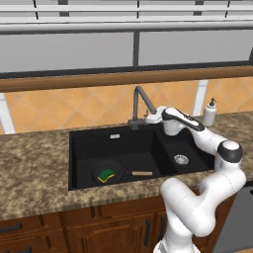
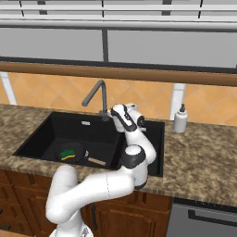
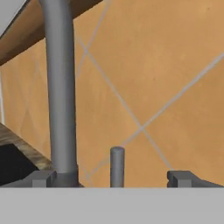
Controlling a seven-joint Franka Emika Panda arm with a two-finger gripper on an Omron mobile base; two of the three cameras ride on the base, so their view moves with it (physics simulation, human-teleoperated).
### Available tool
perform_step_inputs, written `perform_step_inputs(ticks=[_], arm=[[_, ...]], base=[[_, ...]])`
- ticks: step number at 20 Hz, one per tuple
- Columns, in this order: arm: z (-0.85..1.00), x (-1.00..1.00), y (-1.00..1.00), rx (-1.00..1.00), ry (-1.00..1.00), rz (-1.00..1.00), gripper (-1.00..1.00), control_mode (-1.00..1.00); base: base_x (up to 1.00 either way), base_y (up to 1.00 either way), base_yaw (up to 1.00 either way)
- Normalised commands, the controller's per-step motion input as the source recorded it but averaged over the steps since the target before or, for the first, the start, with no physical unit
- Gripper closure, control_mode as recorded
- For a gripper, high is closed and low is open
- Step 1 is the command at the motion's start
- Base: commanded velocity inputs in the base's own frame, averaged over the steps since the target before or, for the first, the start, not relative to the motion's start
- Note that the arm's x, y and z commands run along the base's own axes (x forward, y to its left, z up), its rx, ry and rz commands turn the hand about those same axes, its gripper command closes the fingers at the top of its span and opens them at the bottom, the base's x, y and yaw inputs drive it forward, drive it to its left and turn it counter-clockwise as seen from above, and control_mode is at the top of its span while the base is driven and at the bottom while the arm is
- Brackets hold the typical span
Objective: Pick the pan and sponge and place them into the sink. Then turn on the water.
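Resting in the wide left basin of the matte black rectangular double-basin sink [image 1: 79, 148], the round black shallow frying pan [image 1: 114, 168] lies flat near the front wall, its short tan-tipped handle [image 1: 142, 173] pointing toward the divider between the basins. On the pan's dark floor sits the small rectangular sponge [image 1: 105, 175], its green top layer over a yellow underside, touching the pan and well inside its rim. The narrower right basin shows a round silver drain [image 1: 181, 159]. A speckled brown granite table [image 1: 34, 168] frames the sink, with wooden cabinet fronts below and an orange diagonal-tiled wall behind. At the sink's rear edge rises the dark grey gooseneck faucet [image 1: 140, 104], a smooth tubular neck bent toward the left basin. The white arm reaches over the right basin, and its pincer [image 1: 150, 118] hovers just beside the faucet's base. From the hand view, the two dark fingertips [image 3: 43, 178] stand wide apart, holding nothing, with a short upright grey cylindrical lever [image 3: 117, 167] between them and the thick faucet neck just right of the left tip. A white pump-top soap bottle [image 1: 210, 112] stands on the table at right.
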Motion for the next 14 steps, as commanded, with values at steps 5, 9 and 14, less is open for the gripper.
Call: perform_step_inputs(ticks=[5,9,14], arm=[[-0.32,0.36,0.00,0.06,0.00,0.01,-1.00,-1.00],[-0.28,0.41,0.00,0.10,0.00,0.02,-1.00,-1.00],[-0.08,0.34,0.00,0.10,-0.01,0.02,-1.00,-1.00]], base=[[0.00,0.00,0.00],[0.00,0.00,0.00],[0.00,0.00,0.00]])
